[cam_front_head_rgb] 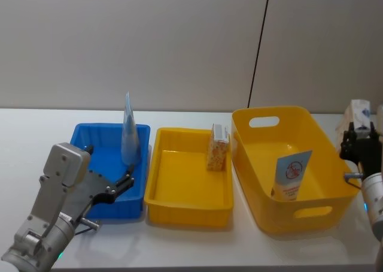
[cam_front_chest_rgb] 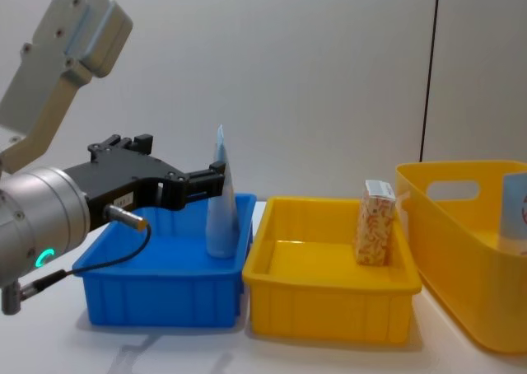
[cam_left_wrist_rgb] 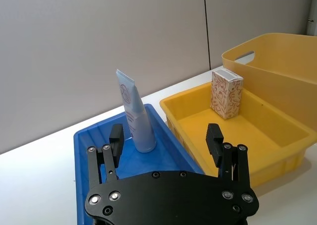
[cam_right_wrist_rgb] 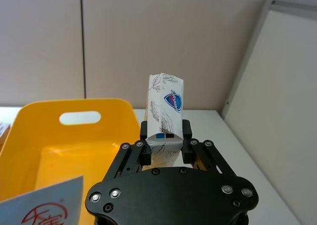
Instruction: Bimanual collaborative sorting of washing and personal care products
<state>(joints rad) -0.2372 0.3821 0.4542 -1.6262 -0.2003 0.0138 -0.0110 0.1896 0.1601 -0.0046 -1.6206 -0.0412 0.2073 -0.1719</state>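
We are clamping the whitish-blue printed carton (cam_right_wrist_rgb: 166,117) in our right gripper (cam_right_wrist_rgb: 165,141); left gripper (cam_left_wrist_rgb: 166,143), fingers spread, is hovering over the blue plastic bin (cam_front_head_rgb: 103,158).

My left hand (cam_front_head_rgb: 127,182) sits low over the near right part of the blue bin (cam_front_head_rgb: 96,158), fingers apart. Just beyond it, a pale blue tube (cam_front_head_rgb: 129,131) stands upright in that bin, crimped end up. To the right of this hand lies the shallow yellow tray (cam_front_head_rgb: 185,194), with an orange-patterned carton (cam_front_head_rgb: 218,148) upright at its far right corner. Farther right is the deep yellow basket (cam_front_head_rgb: 269,218), with a second tube (cam_front_head_rgb: 291,175) leaning inside, red round logo facing me. My right hand (cam_front_head_rgb: 361,145) hangs just past the basket's right rim, gripping a whitish carton (cam_front_head_rgb: 360,112) that sticks up above it. All bins rest on the white table (cam_front_head_rgb: 197,248).
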